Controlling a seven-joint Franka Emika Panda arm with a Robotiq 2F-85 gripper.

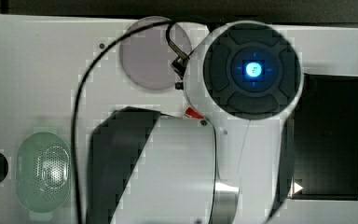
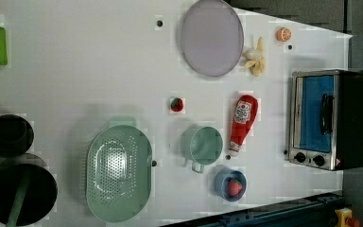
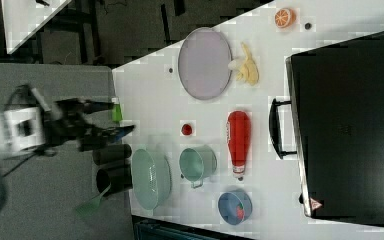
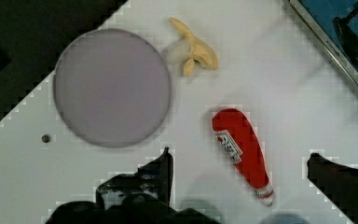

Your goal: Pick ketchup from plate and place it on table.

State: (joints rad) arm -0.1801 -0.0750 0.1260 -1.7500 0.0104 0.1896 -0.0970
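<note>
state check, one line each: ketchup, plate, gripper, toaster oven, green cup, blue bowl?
ketchup: lying on its side on the table, off the plate
plate: bare
gripper: open, holding nothing
toaster oven: door shut
green cup: upright, nothing seen inside
blue bowl: holds a strawberry

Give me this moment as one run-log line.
gripper: open, holding nothing | ketchup: lying on table, off plate | plate: bare
</note>
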